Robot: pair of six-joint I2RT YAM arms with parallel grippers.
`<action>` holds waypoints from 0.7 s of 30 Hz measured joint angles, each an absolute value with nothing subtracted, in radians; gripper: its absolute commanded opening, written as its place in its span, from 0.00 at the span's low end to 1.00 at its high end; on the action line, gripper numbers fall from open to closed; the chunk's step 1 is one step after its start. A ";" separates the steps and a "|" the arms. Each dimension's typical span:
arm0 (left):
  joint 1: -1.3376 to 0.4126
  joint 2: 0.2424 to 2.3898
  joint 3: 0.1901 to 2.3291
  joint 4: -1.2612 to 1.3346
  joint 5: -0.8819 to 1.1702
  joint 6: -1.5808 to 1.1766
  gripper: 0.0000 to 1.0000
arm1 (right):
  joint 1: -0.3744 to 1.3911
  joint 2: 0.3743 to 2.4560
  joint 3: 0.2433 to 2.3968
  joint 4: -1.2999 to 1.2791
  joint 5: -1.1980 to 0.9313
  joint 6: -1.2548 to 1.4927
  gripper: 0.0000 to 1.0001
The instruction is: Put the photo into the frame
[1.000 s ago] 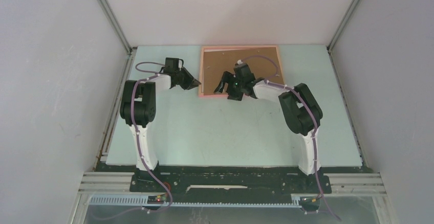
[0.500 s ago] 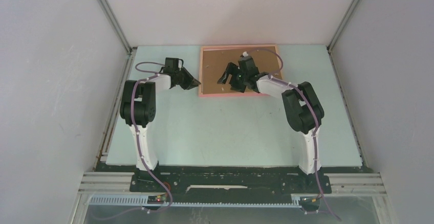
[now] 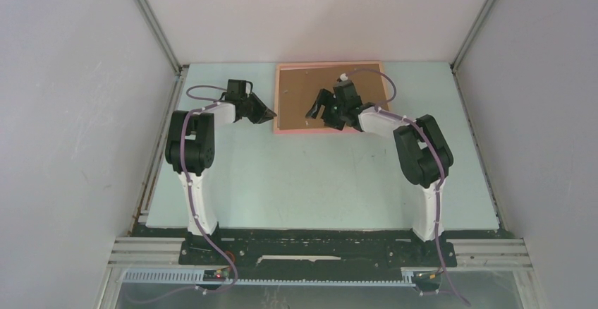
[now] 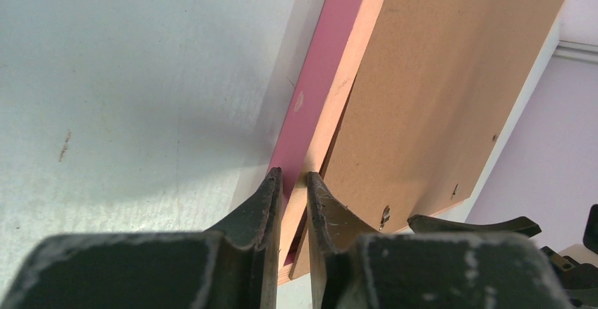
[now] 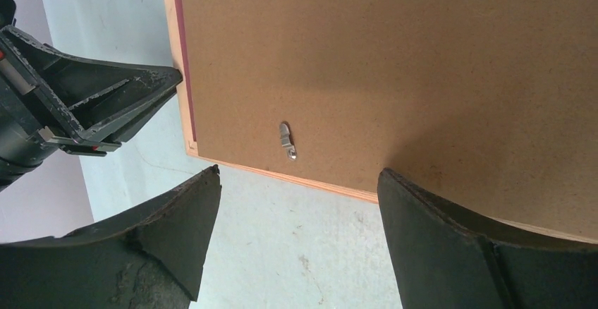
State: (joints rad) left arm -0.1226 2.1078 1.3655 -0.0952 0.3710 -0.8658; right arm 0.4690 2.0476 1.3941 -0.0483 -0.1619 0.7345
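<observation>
The pale green table (image 3: 317,182) carries one frame (image 3: 296,130), which lies flat at the far middle, back side up. Its glazed front faces the table and is hidden. One brown backing board (image 3: 296,90) fills the frame inside the salmon-pink border. What lies under the board cannot be seen.

Two arms reach toward the frame from the near edge. The left arm (image 3: 190,147) comes in from the left and the right arm (image 3: 419,157) from the right.

The left pincer (image 4: 293,178) sits at the frame's near left corner. It is pressed together on the frame's left border, with one finger outside the pink side face and the other at the seam between border and board.

The right pincer (image 5: 297,175) is spread wide over the near part of the frame. Its left finger (image 5: 176,217) is above the table just near of the border. Its right finger (image 5: 437,217) overlaps the board's near edge. Whether either finger touches cannot be told.

One small metal clip (image 5: 285,141) lies on the board close to the near border, between the spread fingers in the right wrist view. The left wrist view shows more small tabs along the board's edges, too small and partly cut off to count with certainty.
</observation>
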 measured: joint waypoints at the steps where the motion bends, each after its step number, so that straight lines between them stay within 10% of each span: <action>1: -0.123 2.108 1.365 -0.095 0.371 -0.866 0.18 | 0.468 2.045 1.394 -0.050 -0.161 0.733 0.89; 21: -0.122 2.108 1.365 -0.095 0.372 -0.866 0.18 | 0.448 2.000 1.316 -0.016 -0.166 0.728 0.89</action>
